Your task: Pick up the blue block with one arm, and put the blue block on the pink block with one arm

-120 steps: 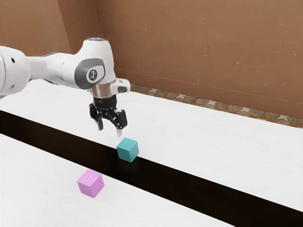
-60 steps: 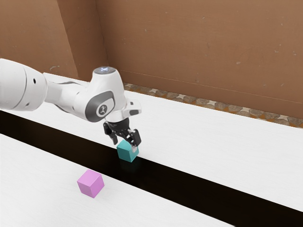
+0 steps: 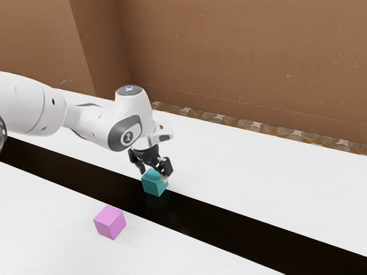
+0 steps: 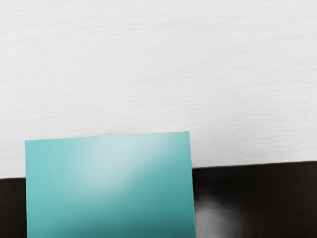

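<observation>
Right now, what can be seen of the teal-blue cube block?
The teal-blue cube block looks smooth and plain, plastic-like, with a soft sheen on one face. It sits flat where the white table meets the black strip, apart from the pink cube block. The black gripper hangs low over its top.

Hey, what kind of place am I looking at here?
Probably a simulated robot test bench rather than a real room: a white table crossed by a black strip, plain brown walls, and a Franka arm working with a blue block and a pink block.
</observation>
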